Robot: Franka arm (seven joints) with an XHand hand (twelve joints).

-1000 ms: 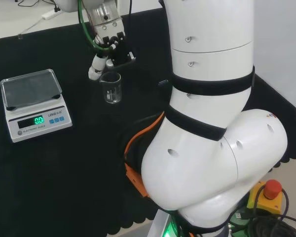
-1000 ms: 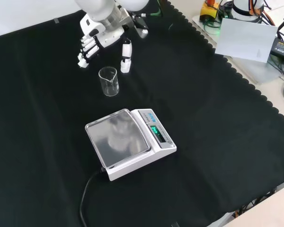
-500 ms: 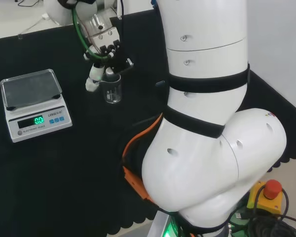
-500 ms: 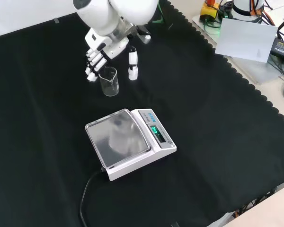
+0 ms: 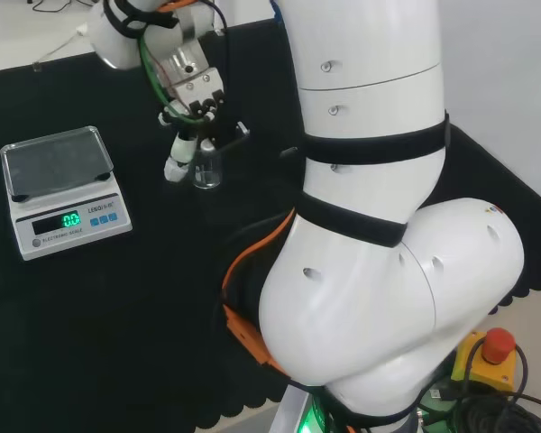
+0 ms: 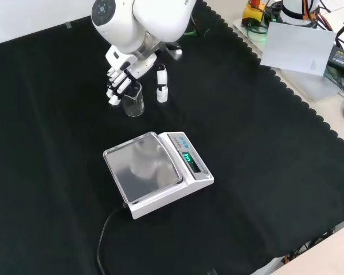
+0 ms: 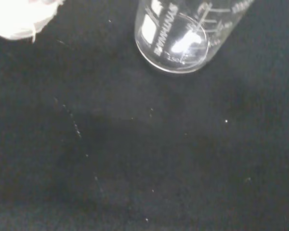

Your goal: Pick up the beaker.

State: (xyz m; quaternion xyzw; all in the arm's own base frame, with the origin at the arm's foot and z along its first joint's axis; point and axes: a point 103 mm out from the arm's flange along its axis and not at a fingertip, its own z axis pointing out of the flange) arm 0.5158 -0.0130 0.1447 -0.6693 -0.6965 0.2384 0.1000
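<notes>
A small clear glass beaker [image 6: 133, 101] stands upright on the black cloth, just beyond the scale in the front view. The hand [image 6: 128, 64] hangs over it, open, with its fingers [image 6: 116, 88] at the beaker's left rim and its straight thumb [image 6: 161, 91] a short gap to the right. In the head view the beaker [image 5: 206, 168] sits below the hand [image 5: 193, 84], the thumb [image 5: 178, 162] beside it on the left. The wrist view looks down on the beaker [image 7: 183, 36] resting on the cloth, with a blurred white part of the hand [image 7: 19, 19] nearby.
A white scale with a steel pan [image 6: 155, 172] stands close to the beaker, its display lit; in the head view the scale [image 5: 61, 189] is at the left. The arm's big white links [image 5: 379, 225] rise at the head view's right.
The hand has come down and toward the scale, from behind the beaker to straddling it, fingers on one side and thumb on the other. The beaker has not moved.
</notes>
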